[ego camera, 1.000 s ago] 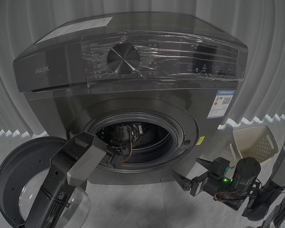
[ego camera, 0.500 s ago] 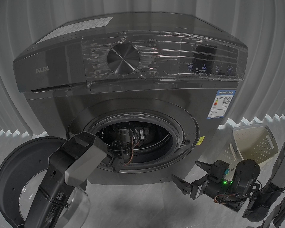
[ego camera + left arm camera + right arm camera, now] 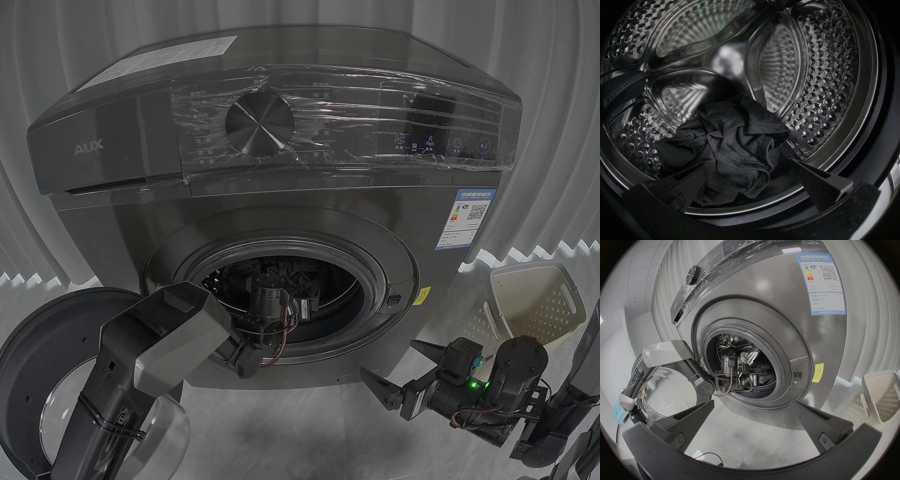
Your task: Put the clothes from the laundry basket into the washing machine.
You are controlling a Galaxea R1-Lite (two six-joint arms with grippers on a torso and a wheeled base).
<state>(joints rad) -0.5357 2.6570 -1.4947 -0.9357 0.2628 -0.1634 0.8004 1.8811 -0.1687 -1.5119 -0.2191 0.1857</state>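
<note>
The grey washing machine (image 3: 275,206) stands with its round door (image 3: 44,362) swung open to the left. My left arm reaches through the opening (image 3: 281,300). In the left wrist view a crumpled dark garment (image 3: 731,147) lies at the bottom of the perforated drum (image 3: 825,93), and my left gripper (image 3: 749,162) is open just in front of it, holding nothing. My right gripper (image 3: 390,357) hangs open and empty above the floor, to the lower right of the opening. The white laundry basket (image 3: 531,265) sits on the floor to the right, its inside bare.
Grey curtains (image 3: 562,125) hang behind and beside the machine. The open door (image 3: 665,390) and my left arm take up the space left of the opening. Bare grey floor (image 3: 300,431) lies in front of the machine, between the arms.
My left wrist has drawn back from deeper in the drum toward the door opening. My right gripper has sunk slightly and stays open.
</note>
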